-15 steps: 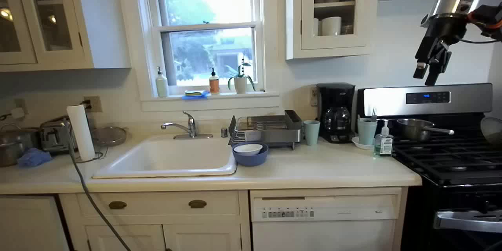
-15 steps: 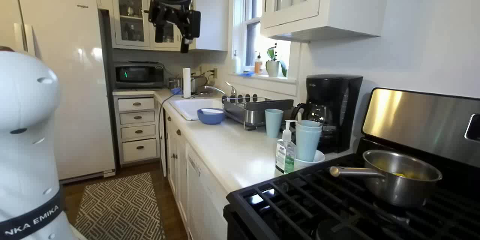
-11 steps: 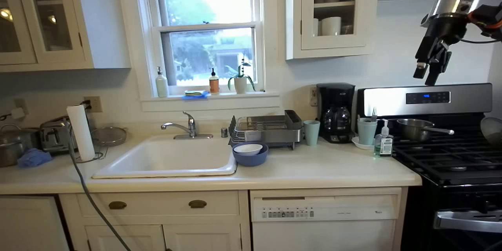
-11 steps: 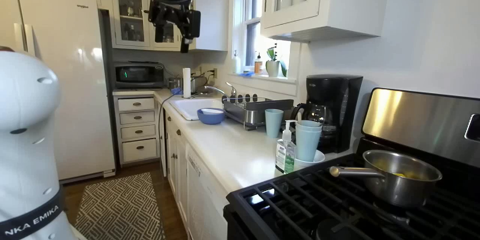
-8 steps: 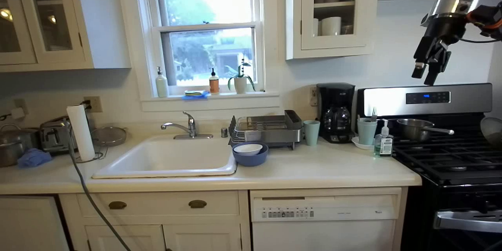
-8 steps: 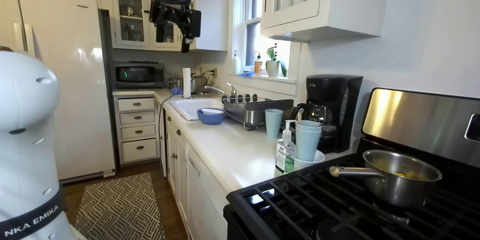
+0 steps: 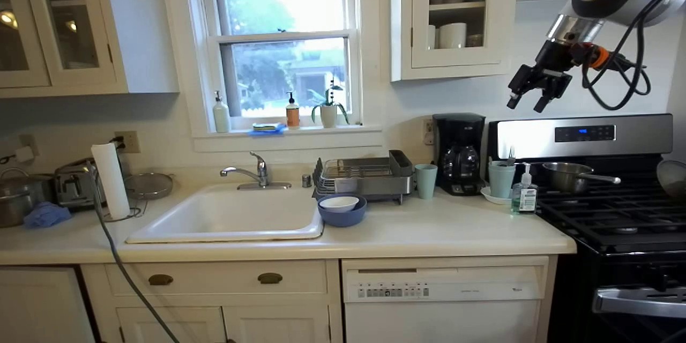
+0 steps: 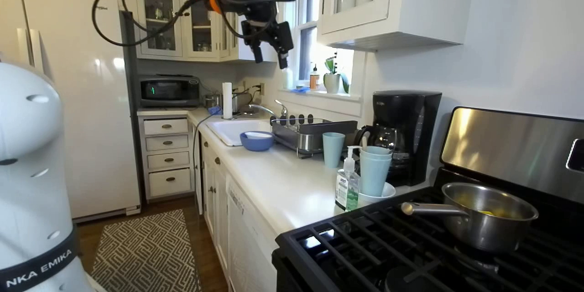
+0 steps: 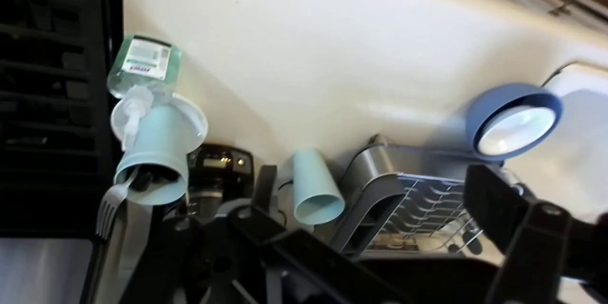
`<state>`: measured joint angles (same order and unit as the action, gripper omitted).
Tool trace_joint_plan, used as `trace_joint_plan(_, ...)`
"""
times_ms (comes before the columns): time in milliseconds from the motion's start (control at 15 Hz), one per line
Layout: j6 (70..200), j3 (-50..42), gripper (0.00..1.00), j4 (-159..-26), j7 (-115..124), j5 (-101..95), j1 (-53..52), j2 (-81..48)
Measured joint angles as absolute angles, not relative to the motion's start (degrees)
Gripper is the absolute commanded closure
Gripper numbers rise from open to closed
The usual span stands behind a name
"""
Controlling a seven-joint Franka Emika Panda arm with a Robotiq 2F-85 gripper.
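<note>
Countertop (image 7: 439, 230), arm band (image 8: 41, 263) lettered "NKA EMIKA", pincer (image 7: 527, 104) spread wide, pump bottle (image 7: 523, 198) with blurred label

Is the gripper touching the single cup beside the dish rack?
Apart: in both exterior views, the gripper hangs well above the cup, with a clear gap between them.

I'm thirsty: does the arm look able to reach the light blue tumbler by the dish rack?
Probably yes: the gripper is open and nothing covers the tumbler, though the dish rack stands close.
</note>
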<state>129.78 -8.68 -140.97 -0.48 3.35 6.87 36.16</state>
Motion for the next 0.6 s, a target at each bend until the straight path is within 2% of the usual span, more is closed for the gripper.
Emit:
trace_joint_plan(267, 142.0, -7.4, 0.0, -140.1, 2.5, -4.9, 13.1, 30.1)
trace_joint_plan(600, 147.8, -3.2, 0.0, -138.8, 12.0, -19.6, 24.1, 27.9)
